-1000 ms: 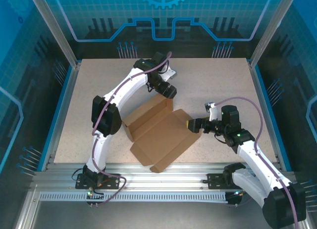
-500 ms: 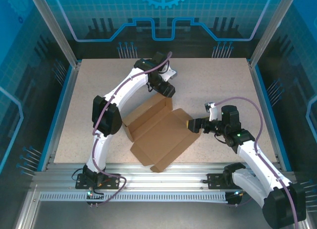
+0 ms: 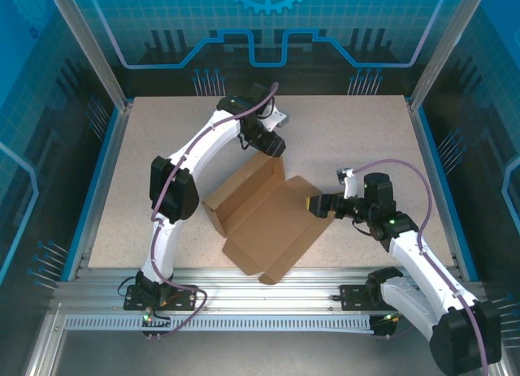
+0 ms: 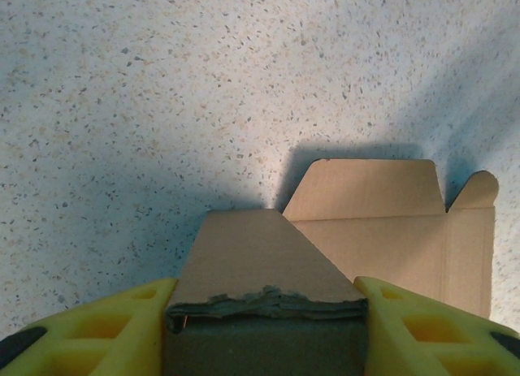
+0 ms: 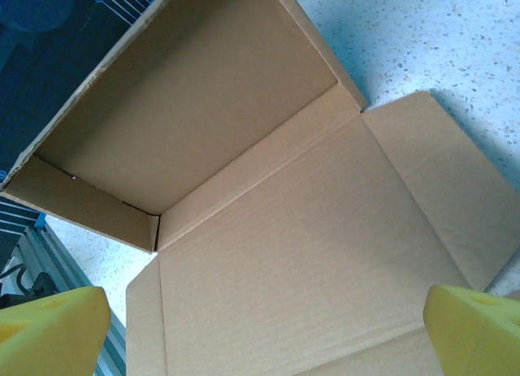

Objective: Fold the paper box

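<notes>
The paper box (image 3: 268,218) is a brown cardboard sheet, partly formed, lying in the middle of the table with its lid panel spread toward the right. My left gripper (image 3: 275,149) is at the box's far corner. In the left wrist view its yellow fingers (image 4: 122,323) press both sides of a folded wall of the paper box (image 4: 252,262), so the left gripper (image 4: 264,311) is shut on it. My right gripper (image 3: 315,205) hovers at the right edge of the lid panel. In the right wrist view the right gripper (image 5: 260,327) stands wide open over the box's inner face (image 5: 284,230).
The speckled table (image 3: 162,149) has free room on the left and at the back. The box's near corner reaches over the aluminium rails (image 3: 244,288) at the front edge. Blue enclosure walls (image 3: 106,149) ring the table.
My left jaws have closed onto the box's far wall. The box's lid panel has slid a little to the right. The right arm has stayed put.
</notes>
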`<action>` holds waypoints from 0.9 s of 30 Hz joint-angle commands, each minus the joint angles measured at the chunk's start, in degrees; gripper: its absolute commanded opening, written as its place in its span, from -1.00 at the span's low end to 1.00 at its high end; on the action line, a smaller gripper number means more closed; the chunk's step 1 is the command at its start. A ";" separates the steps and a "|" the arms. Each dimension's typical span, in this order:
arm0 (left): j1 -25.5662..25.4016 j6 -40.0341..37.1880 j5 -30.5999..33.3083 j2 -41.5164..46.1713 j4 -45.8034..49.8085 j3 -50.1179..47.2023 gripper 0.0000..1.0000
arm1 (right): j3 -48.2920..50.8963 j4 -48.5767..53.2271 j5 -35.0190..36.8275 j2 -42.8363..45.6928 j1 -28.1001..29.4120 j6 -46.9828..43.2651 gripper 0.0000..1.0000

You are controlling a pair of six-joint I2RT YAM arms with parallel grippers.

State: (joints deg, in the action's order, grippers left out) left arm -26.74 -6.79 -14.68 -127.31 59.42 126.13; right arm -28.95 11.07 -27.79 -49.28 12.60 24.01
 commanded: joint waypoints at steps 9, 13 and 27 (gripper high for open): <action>12.96 24.36 -13.05 13.36 -23.94 -23.20 0.06 | -10.65 14.96 3.51 3.02 -3.25 -0.71 0.97; 17.95 35.19 -15.71 19.83 -40.74 -38.66 0.04 | -14.29 18.90 5.21 3.31 -3.96 -1.01 0.92; 26.30 57.44 -12.00 33.44 -84.81 -77.26 0.05 | -14.80 18.70 4.89 2.41 -7.06 1.99 0.72</action>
State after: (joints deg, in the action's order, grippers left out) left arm -0.97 45.06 -28.42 -96.23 -12.47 52.97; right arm -43.42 29.78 -22.55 -46.52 6.61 25.08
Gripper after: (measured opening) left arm 0.528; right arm 0.864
